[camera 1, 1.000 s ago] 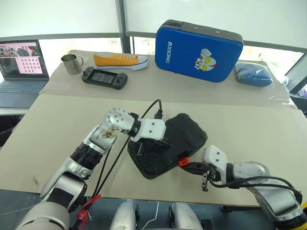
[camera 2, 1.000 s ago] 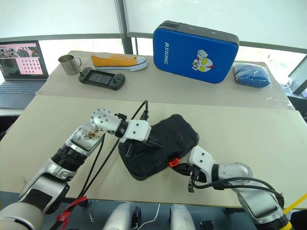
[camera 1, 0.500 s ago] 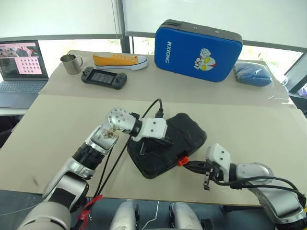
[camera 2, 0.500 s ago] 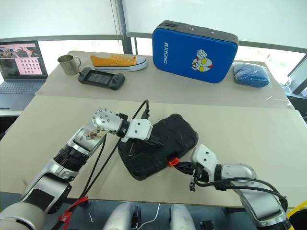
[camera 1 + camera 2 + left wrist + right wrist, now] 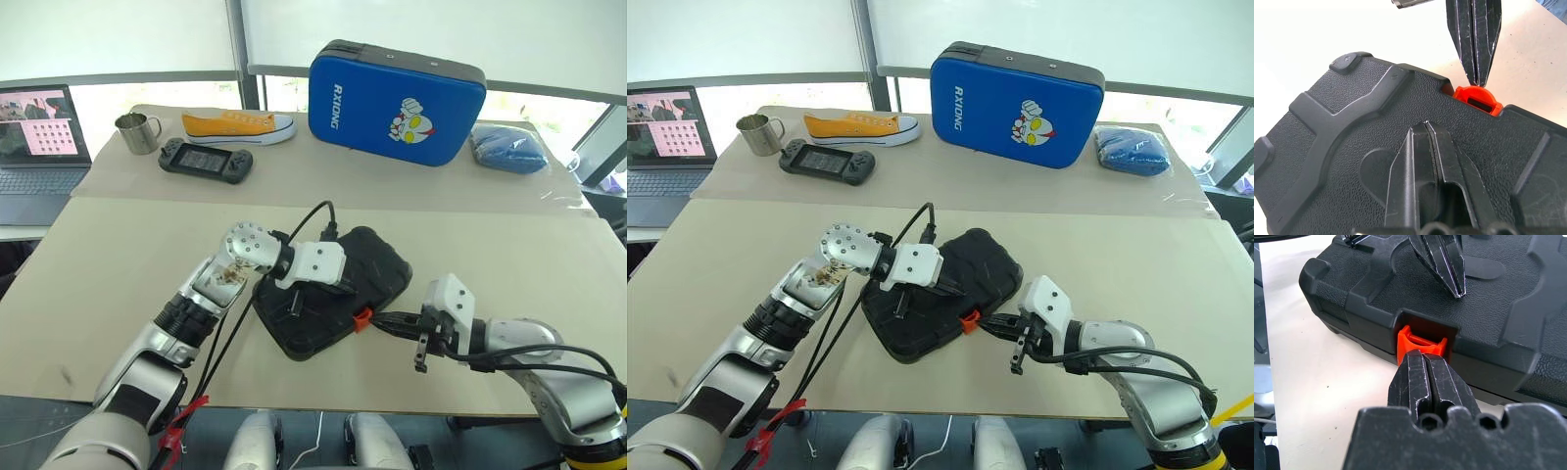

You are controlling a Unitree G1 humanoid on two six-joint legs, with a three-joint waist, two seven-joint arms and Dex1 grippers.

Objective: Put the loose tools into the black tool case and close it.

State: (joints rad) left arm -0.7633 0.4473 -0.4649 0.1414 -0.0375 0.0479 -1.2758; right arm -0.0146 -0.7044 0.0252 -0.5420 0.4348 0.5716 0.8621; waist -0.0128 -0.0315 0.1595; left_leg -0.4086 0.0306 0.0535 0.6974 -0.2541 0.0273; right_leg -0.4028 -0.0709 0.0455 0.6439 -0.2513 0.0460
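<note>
Black case (image 5: pixel 333 294) lies closed on the beige surface (image 5: pixel 118 255), near its front edge, lid down, orange latch (image 5: pixel 361 318) on the side facing the right arm. Left hand (image 5: pixel 1426 128) fingers pressed together, nothing between them, tips resting on top of the case lid. Right hand (image 5: pixel 1425 363) also closed and empty, tips right at the latch, touching or just short of it; can't tell which. The latch looks tilted out from its recess. No loose tools visible on the surface around the case. At the back: blue case (image 5: pixel 397 78) standing upright, yellow shoe (image 5: pixel 235 124), game controller (image 5: pixel 204 160), metal mug (image 5: pixel 137 132), blue cloth (image 5: pixel 507 150), laptop (image 5: pixel 39 147) off to the left.
</note>
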